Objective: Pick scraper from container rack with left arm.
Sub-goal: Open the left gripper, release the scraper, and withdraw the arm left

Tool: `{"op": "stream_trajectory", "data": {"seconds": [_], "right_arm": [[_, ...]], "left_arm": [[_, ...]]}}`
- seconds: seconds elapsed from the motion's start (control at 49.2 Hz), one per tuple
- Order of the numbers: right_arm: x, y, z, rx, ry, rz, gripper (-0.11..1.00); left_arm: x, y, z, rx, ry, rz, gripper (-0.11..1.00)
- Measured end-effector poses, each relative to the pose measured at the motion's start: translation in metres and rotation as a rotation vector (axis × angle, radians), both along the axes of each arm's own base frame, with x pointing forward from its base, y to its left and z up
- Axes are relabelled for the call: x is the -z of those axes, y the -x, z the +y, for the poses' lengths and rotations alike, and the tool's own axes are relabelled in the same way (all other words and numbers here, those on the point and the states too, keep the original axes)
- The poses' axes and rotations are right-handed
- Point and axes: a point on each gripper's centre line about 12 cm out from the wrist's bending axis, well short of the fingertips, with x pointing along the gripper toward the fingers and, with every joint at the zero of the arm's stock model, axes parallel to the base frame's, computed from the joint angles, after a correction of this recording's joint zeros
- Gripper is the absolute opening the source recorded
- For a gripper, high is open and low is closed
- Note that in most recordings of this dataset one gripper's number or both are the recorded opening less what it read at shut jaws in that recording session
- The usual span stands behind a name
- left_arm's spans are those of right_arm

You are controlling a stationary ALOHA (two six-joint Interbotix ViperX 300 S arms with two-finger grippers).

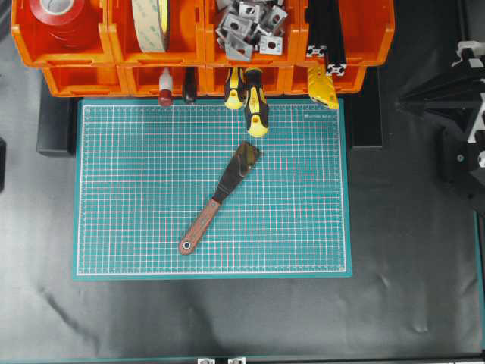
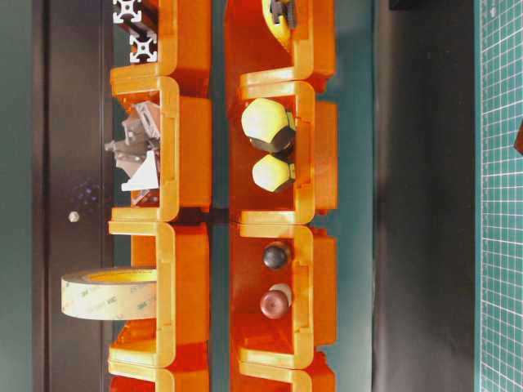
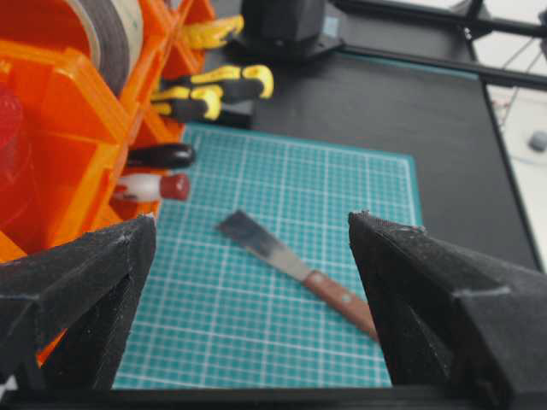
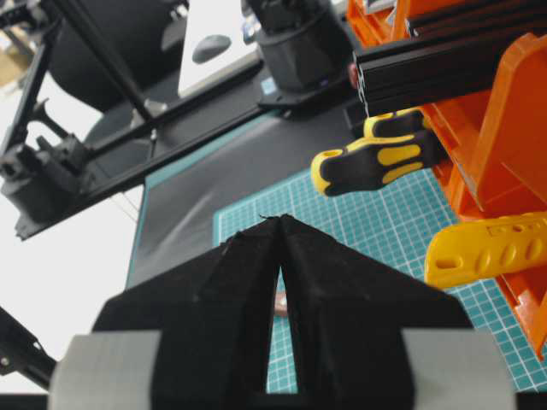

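The scraper lies flat on the green cutting mat, outside the orange container rack. Its dark blade points toward the rack and its reddish wooden handle toward the table's front. In the left wrist view the scraper lies on the mat below and ahead of my left gripper, which is open wide with nothing between its fingers; the rack is on its left. My right gripper is shut with its tips together, holding nothing, beside the rack. Only my right gripper shows in the overhead view.
Yellow-and-black screwdrivers and a red-capped tool stick out of the rack's lower bins over the mat's far edge. A yellow perforated piece, tape rolls and metal brackets fill other bins. The right arm stands at the right edge.
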Motion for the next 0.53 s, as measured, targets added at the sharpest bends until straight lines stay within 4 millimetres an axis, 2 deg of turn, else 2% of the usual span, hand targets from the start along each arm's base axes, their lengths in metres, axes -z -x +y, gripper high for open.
{"op": "stream_trajectory", "data": {"seconds": [0.224, 0.528], "right_arm": [[-0.0016, 0.0007, -0.0004, -0.001, 0.037, -0.003, 0.0], [-0.0015, 0.001, -0.0009, -0.001, 0.061, -0.001, 0.0]], "left_arm": [[-0.0012, 0.0, -0.0011, 0.017, -0.03, -0.008, 0.83], [-0.0016, 0.0005, -0.0007, 0.016, -0.021, -0.011, 0.83]]}}
